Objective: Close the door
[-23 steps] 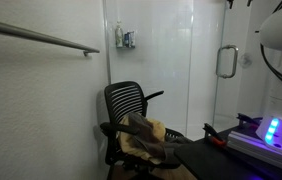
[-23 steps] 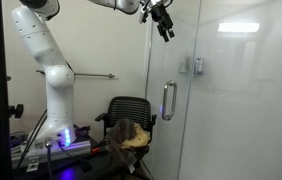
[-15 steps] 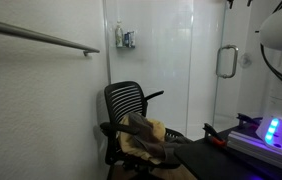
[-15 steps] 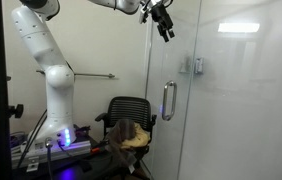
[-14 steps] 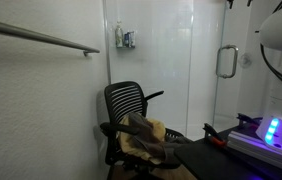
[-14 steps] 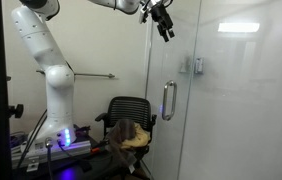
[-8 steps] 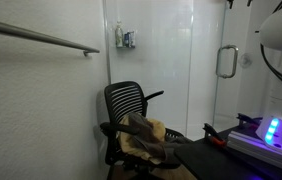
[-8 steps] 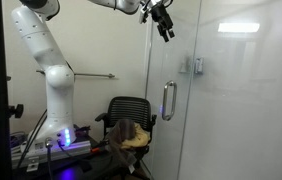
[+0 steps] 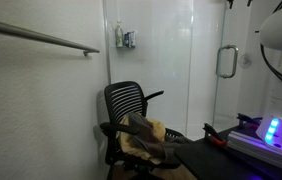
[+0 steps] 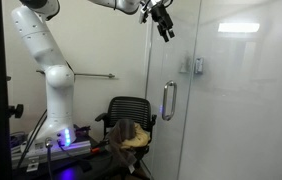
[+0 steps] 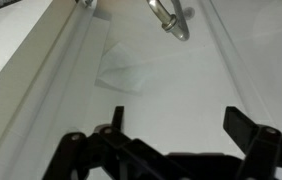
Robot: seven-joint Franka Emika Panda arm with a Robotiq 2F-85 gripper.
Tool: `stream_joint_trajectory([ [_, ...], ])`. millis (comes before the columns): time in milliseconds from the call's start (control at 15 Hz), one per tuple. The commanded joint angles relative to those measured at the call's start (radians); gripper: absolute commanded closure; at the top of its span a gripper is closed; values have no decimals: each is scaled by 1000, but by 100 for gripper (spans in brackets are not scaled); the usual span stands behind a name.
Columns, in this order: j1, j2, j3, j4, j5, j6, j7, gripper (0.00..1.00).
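The door is a tall clear glass panel with a silver loop handle. It also shows in an exterior view with its handle. My gripper hangs high up, close to the door's top edge, well above the handle. In the wrist view the open jaws frame bare clear glass, with the handle at the top. Nothing is held.
A black mesh office chair with brown cloth on it stands by the door, also seen in an exterior view. A wall rail runs along the white wall. The robot base stands on a table with blue lights.
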Motion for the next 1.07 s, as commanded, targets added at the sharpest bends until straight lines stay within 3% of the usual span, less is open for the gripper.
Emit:
stream_joint_trajectory([
  [0,-27,7,19,5,17,0,-12,0],
  [600,-27,7,19,5,18,0,-15,0],
  [800,-2,55,-1,42,77,0,-123,0],
  [1000,-10,50,9,40,32,0,-29,0],
])
